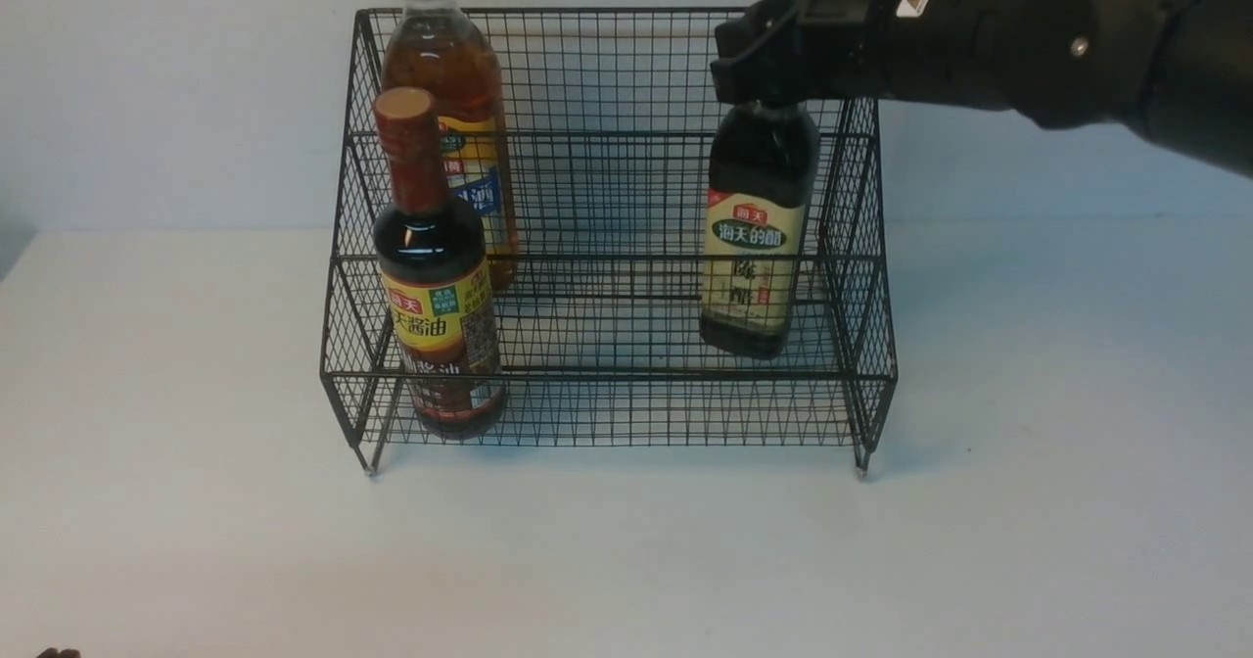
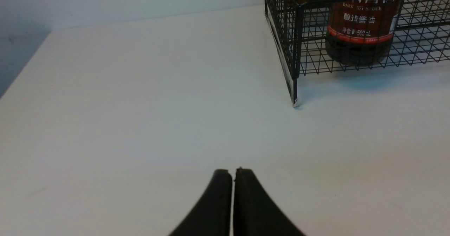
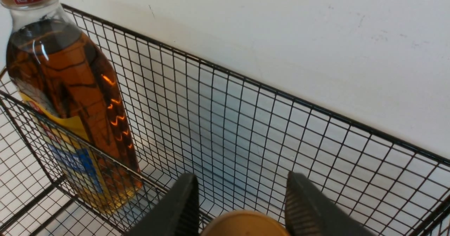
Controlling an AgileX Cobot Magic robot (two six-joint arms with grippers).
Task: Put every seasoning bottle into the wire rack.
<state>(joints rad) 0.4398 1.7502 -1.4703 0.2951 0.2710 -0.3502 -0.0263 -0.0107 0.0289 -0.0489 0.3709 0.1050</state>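
Observation:
The black wire rack stands mid-table. An amber bottle stands on its upper tier at the left, close by in the right wrist view. A dark red-necked bottle stands on the lower tier in front of it, its base behind the mesh in the left wrist view. My right gripper is shut on the neck of the dark squarish bottle, slightly tilted inside the rack's right end; its tan cap sits between the fingers. My left gripper is shut and empty above bare table.
The rack's front left foot rests on the white table ahead of the left gripper. Its tall mesh back stands close to the pale wall. The rack's right side wall is just beside the held bottle.

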